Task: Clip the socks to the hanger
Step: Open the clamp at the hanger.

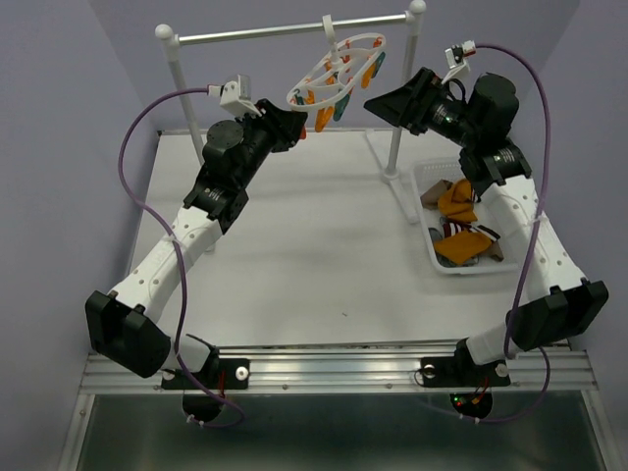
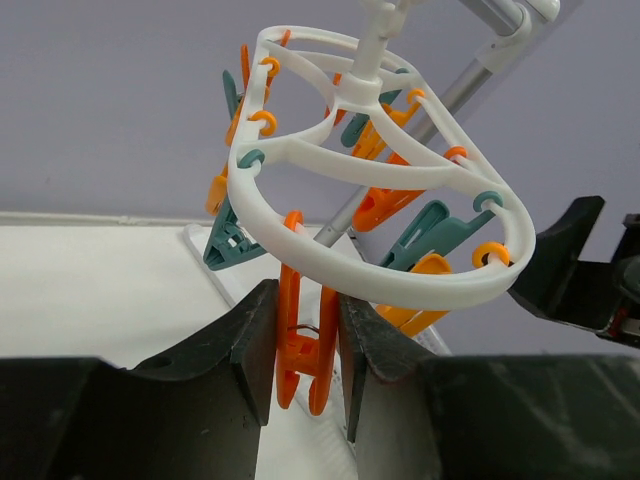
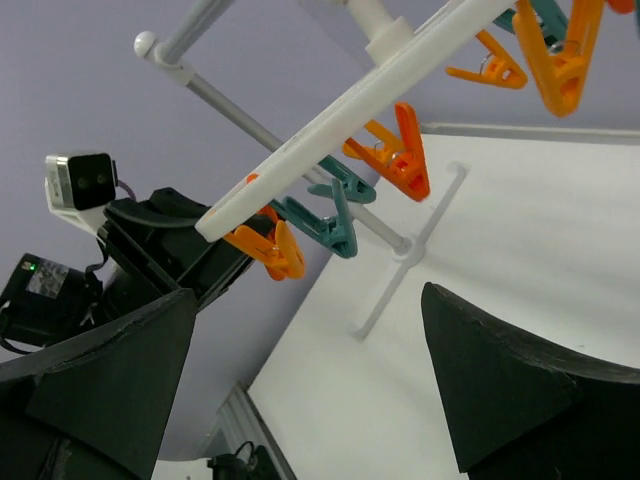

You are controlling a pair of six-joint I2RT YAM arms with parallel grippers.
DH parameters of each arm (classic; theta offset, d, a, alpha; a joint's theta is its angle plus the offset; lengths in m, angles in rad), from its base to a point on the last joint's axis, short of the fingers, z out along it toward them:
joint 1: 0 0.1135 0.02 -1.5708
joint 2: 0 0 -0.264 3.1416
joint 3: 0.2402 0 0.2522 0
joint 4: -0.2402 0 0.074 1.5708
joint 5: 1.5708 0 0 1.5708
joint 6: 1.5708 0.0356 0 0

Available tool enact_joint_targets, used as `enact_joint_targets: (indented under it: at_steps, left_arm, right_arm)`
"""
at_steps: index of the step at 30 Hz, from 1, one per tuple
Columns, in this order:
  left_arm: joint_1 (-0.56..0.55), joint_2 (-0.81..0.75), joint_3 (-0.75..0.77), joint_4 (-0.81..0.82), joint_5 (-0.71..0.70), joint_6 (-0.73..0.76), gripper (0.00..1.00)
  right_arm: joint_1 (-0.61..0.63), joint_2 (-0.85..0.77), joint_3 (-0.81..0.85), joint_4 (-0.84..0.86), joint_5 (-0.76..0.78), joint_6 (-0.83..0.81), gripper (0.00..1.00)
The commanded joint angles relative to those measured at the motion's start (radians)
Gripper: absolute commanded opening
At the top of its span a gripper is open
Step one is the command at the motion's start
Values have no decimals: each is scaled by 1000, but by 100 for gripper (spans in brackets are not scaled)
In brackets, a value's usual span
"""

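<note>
The hanger is white, its clips orange and teal, the socks mustard.

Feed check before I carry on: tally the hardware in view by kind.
Grippers: 2 (left gripper on an orange clip, right gripper open)
Hanger: 1
Rail: 1
Basket: 1
Total: 5

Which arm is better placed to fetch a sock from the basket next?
Right: the right hand is open and empty, and the basket of socks lies on its side. The left hand grips an orange clip on the hanger.
</note>
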Motion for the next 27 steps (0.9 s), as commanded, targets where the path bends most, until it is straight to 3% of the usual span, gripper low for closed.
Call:
enact_joint_targets:
  at_steps: [1,6,9,14,20,27]
  left_arm:
    - [6,-31,44,-17,-31,-12,0]
    - [6,-43,33,-19,-37,-4,0]
    - [7,-46,35,-20,-34,-1,0]
    - [7,-51,36,-27,-44,8,0]
    - [7,-45,39,-28,-44,3,0]
    - [7,-42,50,-30,-44,6,0]
  right_arm:
    - [6,-104,-37,-148,139,-246,100]
    - [6,-199,-85,-352,376,-379,100]
    - [-3,-236,-137,-435,629,-393,100]
    - [-75,-224,-188,-512,873,-420,98]
    - [-180,-115,-226,-549,935,-517,99]
    - [-328,94,-226,-520,932,-414,100]
